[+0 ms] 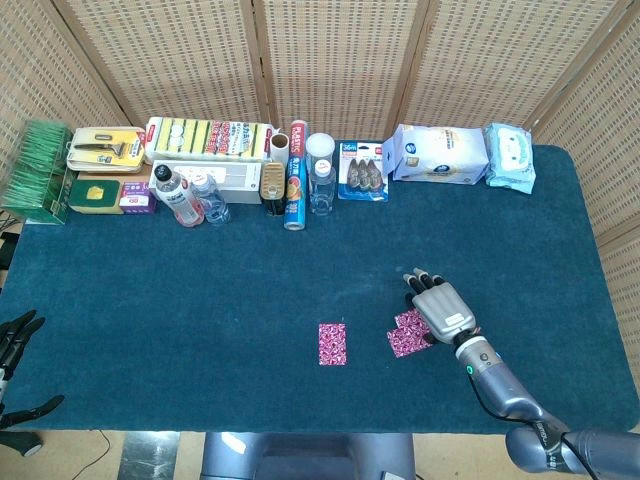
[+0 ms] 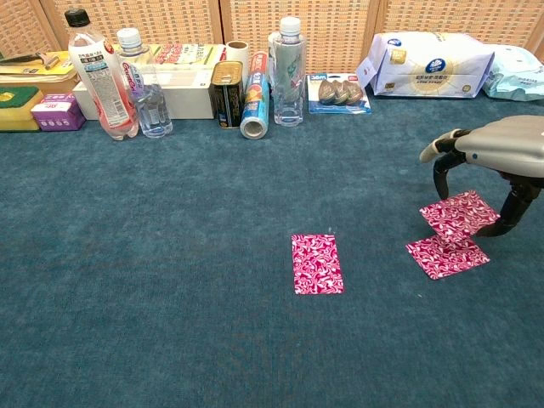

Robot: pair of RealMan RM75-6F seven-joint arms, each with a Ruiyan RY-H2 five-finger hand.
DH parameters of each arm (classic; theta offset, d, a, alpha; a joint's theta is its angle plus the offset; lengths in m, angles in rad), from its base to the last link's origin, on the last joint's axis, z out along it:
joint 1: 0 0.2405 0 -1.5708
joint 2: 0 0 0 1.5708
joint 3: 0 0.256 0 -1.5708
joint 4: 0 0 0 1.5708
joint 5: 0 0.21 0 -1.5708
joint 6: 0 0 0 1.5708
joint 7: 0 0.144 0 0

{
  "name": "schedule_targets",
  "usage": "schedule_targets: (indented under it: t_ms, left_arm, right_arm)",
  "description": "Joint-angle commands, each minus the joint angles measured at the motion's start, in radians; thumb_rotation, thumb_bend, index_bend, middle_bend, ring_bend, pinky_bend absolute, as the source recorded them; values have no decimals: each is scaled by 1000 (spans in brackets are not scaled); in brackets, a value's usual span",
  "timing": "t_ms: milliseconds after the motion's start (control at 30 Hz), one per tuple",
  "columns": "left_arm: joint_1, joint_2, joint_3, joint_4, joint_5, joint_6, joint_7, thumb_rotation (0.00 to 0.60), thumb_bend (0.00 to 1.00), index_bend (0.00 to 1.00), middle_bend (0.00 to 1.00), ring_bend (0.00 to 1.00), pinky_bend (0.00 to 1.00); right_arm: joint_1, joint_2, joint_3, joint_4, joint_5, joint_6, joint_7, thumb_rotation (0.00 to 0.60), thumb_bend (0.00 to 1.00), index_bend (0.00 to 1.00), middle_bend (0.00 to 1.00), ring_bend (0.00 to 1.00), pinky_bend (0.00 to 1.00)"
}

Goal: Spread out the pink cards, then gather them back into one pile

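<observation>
Two pink patterned cards lie on the blue cloth, and a third is held just above it. One card [image 2: 317,263] [image 1: 332,343] lies alone near the middle front. A second card [image 2: 447,256] [image 1: 403,342] lies to its right. The third card [image 2: 460,213] [image 1: 411,322] overlaps the second's far edge. My right hand [image 2: 497,149] [image 1: 443,308] arches over that third card, with a fingertip [image 2: 439,185] at its left edge and the thumb at its right edge, gripping it just above the cloth. My left hand [image 1: 15,335] hangs off the table's front left corner, fingers spread and empty.
Along the back edge stands a row of goods: bottles [image 2: 98,72], a can [image 2: 226,93], a tube [image 2: 255,106], sponges [image 1: 205,138] and wipe packs [image 2: 433,64]. Wicker screens stand behind the table.
</observation>
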Motion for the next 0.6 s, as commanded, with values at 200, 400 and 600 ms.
schedule_targets:
  t_ms: [200, 400, 600]
  left_arm:
    - [1, -2, 2, 0, 2, 0, 3, 600, 72, 0, 0, 0, 0]
    - [0, -2, 2, -1, 2, -1, 6, 600, 73, 0, 0, 0, 0]
    - [1, -1, 2, 2, 2, 2, -3, 600, 72, 0, 0, 0, 0]
  right_arm:
    - [-9, -27, -13, 7, 21, 3, -46, 600, 251, 435, 106, 69, 223]
    - [-10, -52, -18, 8, 39, 9, -92, 600, 261, 435, 103, 68, 223]
    - [-8, -78, -22, 14, 79, 5, -139, 600, 271, 435, 95, 67, 223]
